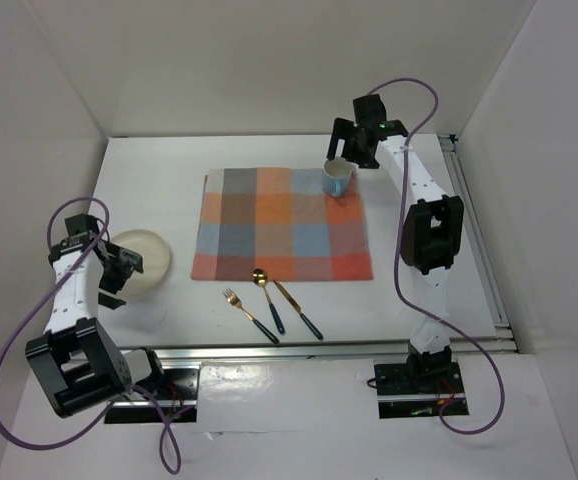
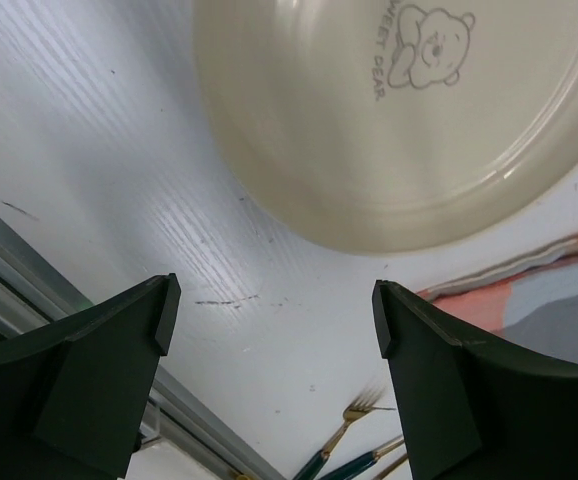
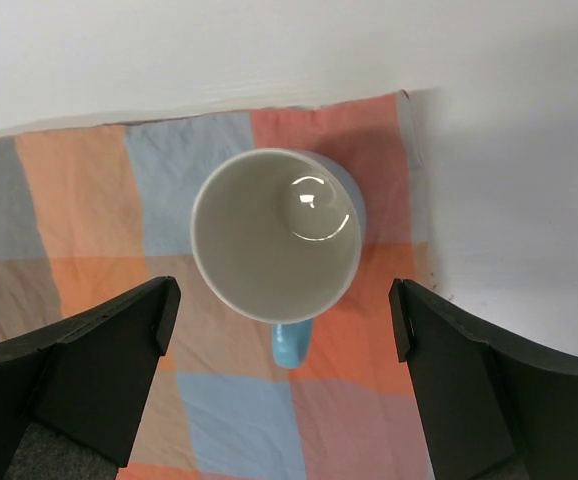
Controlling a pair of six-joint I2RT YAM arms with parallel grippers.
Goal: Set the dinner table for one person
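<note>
A cream bear-printed plate [image 2: 399, 110] is seen lying on the white dinner table [image 2: 89, 150]. The left gripper [image 2: 274, 312] is held wide apart just short of it.

Dinner table [image 1: 169, 170]: placemat [image 1: 269, 230], plate [image 1: 154, 255] (cream), cutlery [image 1: 269, 299]

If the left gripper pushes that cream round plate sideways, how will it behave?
The cream round plate looks rigid and glazed, so it should probably slide over the smooth white tabletop. Its shallow glossy rim may slip in a pinch. Likely brittle if dropped.

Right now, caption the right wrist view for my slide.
Open right gripper frames an upright blue mug standing on the checked placemat.
</note>
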